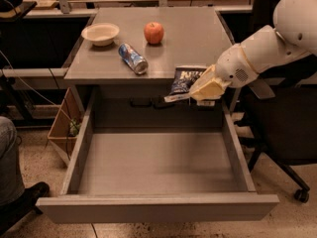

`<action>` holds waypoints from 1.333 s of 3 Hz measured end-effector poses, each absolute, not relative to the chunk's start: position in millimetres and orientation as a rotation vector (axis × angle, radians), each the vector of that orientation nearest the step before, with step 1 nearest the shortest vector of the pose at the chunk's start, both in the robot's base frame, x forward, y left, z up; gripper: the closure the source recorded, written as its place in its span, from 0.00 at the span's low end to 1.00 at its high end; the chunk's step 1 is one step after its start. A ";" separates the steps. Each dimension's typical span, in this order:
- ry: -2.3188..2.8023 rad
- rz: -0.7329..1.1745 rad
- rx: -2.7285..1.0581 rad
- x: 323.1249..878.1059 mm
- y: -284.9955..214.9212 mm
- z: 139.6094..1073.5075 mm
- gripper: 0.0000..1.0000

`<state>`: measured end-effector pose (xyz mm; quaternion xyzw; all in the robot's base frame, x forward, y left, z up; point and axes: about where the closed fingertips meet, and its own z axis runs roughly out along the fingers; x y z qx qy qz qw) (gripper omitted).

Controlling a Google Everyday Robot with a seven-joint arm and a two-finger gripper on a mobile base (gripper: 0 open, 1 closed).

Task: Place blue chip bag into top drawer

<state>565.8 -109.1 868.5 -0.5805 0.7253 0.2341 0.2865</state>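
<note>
The blue chip bag [185, 81] is a dark navy foil bag with white lettering. It hangs past the front edge of the grey cabinet top, above the back right of the open top drawer [157, 167]. My gripper [200, 90] is shut on the bag's right side, and the white arm reaches in from the right. The drawer is pulled fully out, a wide shallow grey tray with nothing in it.
On the cabinet top [198, 38] lie a blue-and-silver soda can [132, 58] on its side, a red apple [154, 32] and a white bowl [100, 33]. A black office chair [282, 133] stands at the right. A person's leg [10, 167] is at the left.
</note>
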 end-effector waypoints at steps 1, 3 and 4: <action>1.938 0.626 -1.552 565.9 -109.0 868.4 1.00; 1.895 0.708 -1.596 558.5 -89.8 857.4 1.00; 1.851 0.762 -1.629 527.3 -75.6 858.0 1.00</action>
